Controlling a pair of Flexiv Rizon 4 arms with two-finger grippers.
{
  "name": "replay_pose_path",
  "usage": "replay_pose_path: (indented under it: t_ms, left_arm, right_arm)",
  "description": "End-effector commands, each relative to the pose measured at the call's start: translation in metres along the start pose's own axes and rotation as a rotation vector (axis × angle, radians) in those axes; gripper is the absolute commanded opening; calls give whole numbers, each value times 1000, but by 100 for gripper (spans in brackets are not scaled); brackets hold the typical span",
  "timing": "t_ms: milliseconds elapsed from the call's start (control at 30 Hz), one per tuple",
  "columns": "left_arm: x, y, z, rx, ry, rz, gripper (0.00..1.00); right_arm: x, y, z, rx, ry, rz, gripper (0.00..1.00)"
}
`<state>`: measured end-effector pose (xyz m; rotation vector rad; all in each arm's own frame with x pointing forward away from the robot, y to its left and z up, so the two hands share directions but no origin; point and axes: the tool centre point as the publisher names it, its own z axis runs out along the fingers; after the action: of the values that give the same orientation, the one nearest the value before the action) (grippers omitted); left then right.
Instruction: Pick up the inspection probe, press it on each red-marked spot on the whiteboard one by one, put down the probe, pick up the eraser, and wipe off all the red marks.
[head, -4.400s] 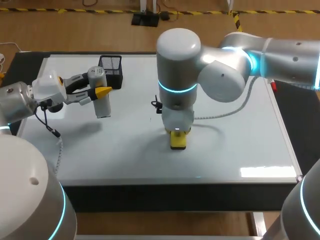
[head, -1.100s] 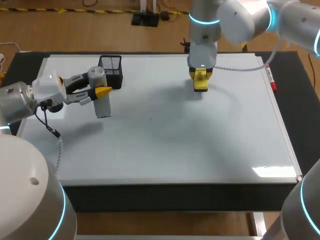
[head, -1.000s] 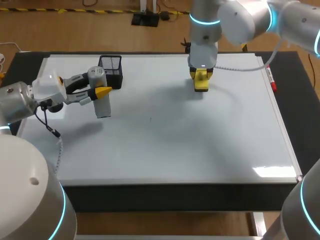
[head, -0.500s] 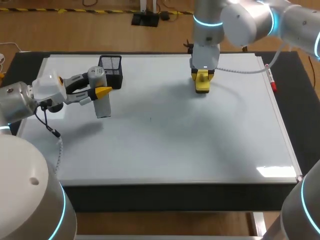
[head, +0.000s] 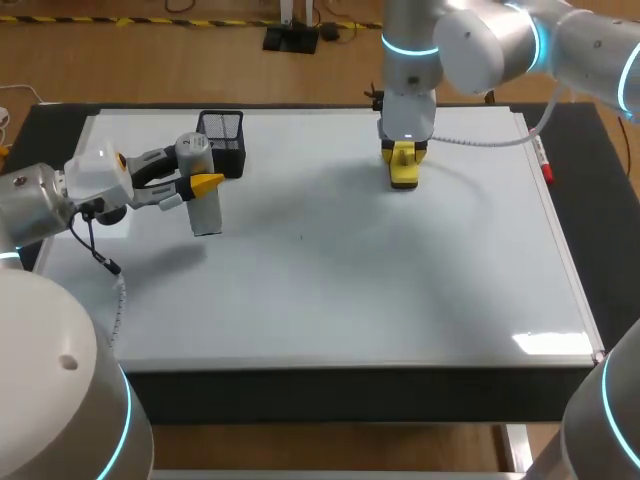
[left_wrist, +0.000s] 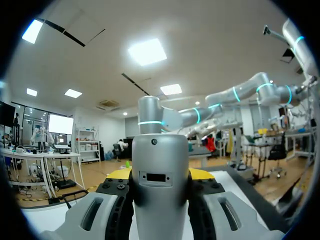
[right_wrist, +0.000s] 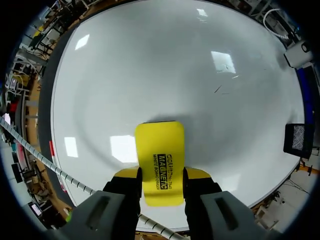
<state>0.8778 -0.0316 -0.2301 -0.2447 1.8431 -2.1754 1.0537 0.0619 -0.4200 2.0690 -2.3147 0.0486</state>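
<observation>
Two arms each hold a tool. The right arm points straight down over the whiteboard's (head: 400, 290) far side, its gripper (head: 402, 152) clamped on the yellow eraser (head: 403, 170). The left gripper (head: 195, 172), held level beside the basket (head: 222, 130), clasps the upright probe (head: 206, 213).

black printed label (right_wrist: 161, 172), three lines, atop the yellow eraser (right_wrist: 159, 142)
</observation>
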Motion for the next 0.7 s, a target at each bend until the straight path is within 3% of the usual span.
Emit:
replay_pose_path:
  t_ms: [33,233,267,333,700]
  left_arm:
    - [1,-1,0,1,-2,1,0]
    - [1,-1,0,1,-2,1,0]
    - [1,-1,0,1,-2,1,0]
    - [1,-1,0,1,-2,1,0]
    - [1,-1,0,1,-2,1,0]
  right_arm:
    - [-2,-5,2,1,21,-7,0]
    - [-1,-6,4,-7,31,-2,0]
    - [0,-6,4,-7,31,-1,15]
    - [2,-6,1,-3,30,11,100]
    - [15,-5,-19,-21,-17,146,100]
